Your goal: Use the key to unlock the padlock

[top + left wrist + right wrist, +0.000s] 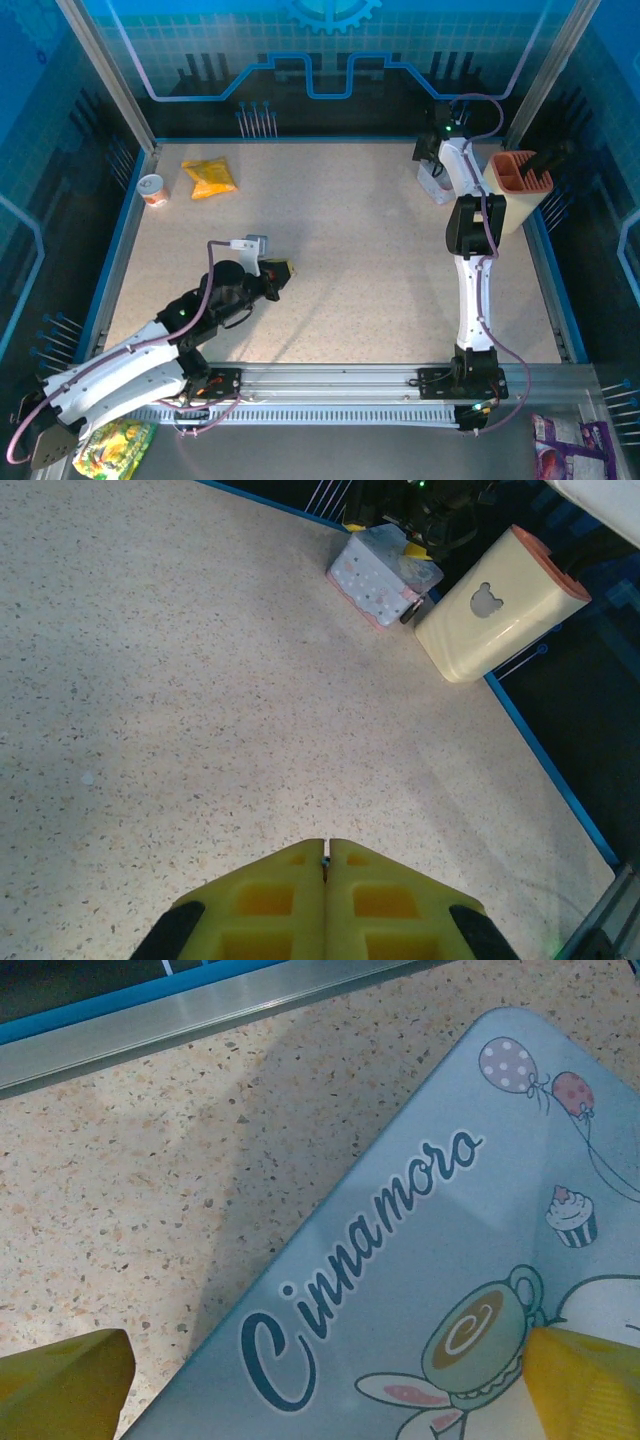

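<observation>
My left gripper (283, 270) hovers over the left middle of the table. Its yellow fingers (270, 900) are pressed together, and a tiny dark sliver, the key (326, 861), is pinched in the seam at their tips. My right gripper (432, 168) reaches to the far right corner and hangs close over a pale blue tin box (420, 1260) printed with cartoon art. Its jaws stand wide open (320, 1400): one fingertip (60, 1380) is over bare table beside the tin, the other is over the lid. The tin (375, 575) also lies far across the table in the left wrist view. The padlock hangs on the front of the tin.
A cream holder (520, 185) with an orange rim and a bear mark (495, 605) stands beside the tin at the right edge. A yellow packet (208, 178) and a small can (152, 189) lie at the far left. A blue rim (545, 770) bounds the table.
</observation>
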`<act>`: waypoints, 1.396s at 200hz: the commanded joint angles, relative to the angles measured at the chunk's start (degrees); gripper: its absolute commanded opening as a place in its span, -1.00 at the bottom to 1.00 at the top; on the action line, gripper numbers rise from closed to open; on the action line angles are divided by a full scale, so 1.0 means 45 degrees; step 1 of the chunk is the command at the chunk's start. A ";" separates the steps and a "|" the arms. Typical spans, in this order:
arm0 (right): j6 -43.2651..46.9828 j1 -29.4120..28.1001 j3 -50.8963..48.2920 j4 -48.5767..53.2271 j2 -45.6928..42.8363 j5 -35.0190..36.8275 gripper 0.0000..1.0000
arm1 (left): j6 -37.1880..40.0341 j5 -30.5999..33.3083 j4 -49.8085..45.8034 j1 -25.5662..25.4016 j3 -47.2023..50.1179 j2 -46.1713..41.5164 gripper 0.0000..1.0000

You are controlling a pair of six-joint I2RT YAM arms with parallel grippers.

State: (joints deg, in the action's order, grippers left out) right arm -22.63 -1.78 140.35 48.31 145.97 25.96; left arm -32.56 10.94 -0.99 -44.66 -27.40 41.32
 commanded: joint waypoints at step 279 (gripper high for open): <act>-0.2776 -0.9848 -2.0733 -0.9783 -1.6482 -0.6659 0.73 | -0.1921 -0.1146 0.0176 0.0222 0.0555 -0.0750 -1.00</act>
State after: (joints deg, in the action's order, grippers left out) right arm -31.68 -46.04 59.33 19.46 80.62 6.15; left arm -36.12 10.66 -6.33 -43.66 -25.69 34.81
